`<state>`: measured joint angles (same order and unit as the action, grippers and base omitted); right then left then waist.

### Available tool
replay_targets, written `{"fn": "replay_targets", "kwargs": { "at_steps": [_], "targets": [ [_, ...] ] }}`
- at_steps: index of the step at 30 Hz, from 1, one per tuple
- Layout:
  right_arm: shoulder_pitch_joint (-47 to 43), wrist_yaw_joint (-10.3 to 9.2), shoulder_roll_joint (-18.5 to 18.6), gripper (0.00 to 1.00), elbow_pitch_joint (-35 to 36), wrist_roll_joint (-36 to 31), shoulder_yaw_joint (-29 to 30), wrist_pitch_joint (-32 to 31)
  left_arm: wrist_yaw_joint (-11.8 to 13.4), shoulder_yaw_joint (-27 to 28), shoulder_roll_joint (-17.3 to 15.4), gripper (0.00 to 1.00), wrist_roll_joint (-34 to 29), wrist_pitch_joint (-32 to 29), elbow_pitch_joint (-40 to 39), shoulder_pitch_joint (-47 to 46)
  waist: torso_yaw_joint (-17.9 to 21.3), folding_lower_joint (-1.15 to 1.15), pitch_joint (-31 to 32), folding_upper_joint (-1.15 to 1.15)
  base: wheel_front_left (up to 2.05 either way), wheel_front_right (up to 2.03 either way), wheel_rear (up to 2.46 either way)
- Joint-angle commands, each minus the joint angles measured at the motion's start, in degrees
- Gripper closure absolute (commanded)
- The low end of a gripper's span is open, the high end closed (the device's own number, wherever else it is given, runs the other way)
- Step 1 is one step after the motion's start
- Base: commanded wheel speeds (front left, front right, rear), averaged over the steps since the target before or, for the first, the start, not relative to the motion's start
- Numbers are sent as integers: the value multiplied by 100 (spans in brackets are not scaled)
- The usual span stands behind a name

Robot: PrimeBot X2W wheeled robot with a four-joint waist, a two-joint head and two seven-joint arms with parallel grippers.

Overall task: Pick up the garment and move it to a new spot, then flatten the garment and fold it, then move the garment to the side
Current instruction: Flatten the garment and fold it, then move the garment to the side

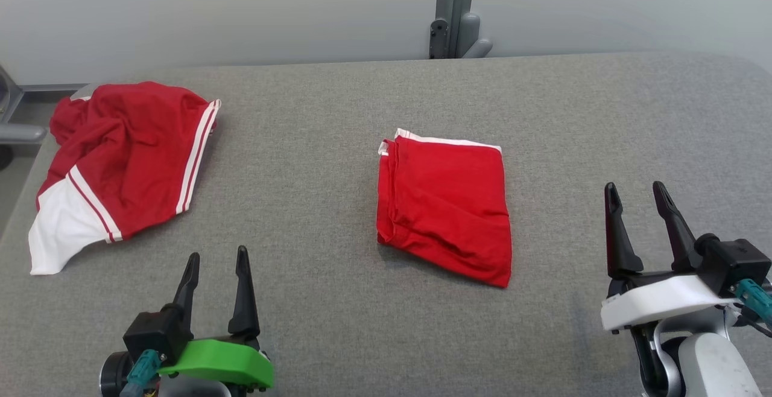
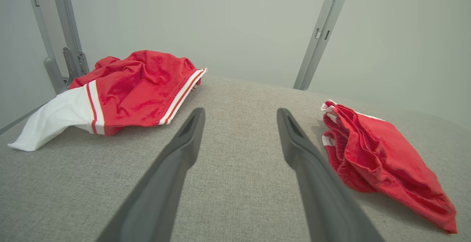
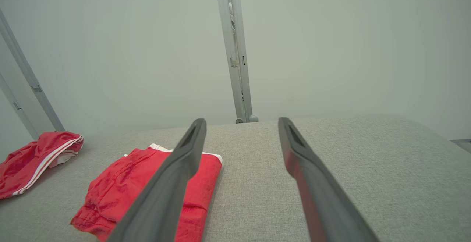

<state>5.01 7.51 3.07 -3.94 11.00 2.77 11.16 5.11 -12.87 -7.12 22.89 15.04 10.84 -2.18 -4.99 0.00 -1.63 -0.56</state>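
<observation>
A folded red garment (image 1: 445, 204) with a white edge lies flat near the middle of the grey table (image 1: 338, 143); it also lies at the right of the left wrist view (image 2: 382, 161) and at the lower left of the right wrist view (image 3: 143, 190). My left gripper (image 1: 217, 261) hovers open near the front edge, left of the garment, with nothing between its fingers (image 2: 184, 150). To the garment's right my right gripper (image 1: 638, 195) stands open and empty, its fingers (image 3: 294, 150) pointing toward the far wall.
A second red garment (image 1: 120, 155) with white stripes and a white panel lies crumpled at the table's far left, near the edge. A grey metal post (image 1: 455, 11) rises behind the table against the pale wall. Bare grey cloth lies between the two garments.
</observation>
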Motion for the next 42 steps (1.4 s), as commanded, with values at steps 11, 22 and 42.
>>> {"fn": "replay_targets", "kwargs": {
  "at_steps": [11, 22, 42],
  "targets": [
    [-399, -4, -16, 0, 306, 331, 6, -97, -2, -52, -57, 0, -137, 19, 68, 151, 48, 0, 165, 56, 0, 0, 0],
    [-403, -4, -16, 0, 226, 395, 9, -52, -18, -75, -77, 0, -139, 20, 42, 135, -20, 0, 182, 56, 0, 0, 0],
    [446, -4, 30, 0, -1013, 72, 332, -371, -41, -226, -1, 0, -207, 20, -88, -138, -613, 0, -159, 56, 0, 0, 0]
  ]
}}
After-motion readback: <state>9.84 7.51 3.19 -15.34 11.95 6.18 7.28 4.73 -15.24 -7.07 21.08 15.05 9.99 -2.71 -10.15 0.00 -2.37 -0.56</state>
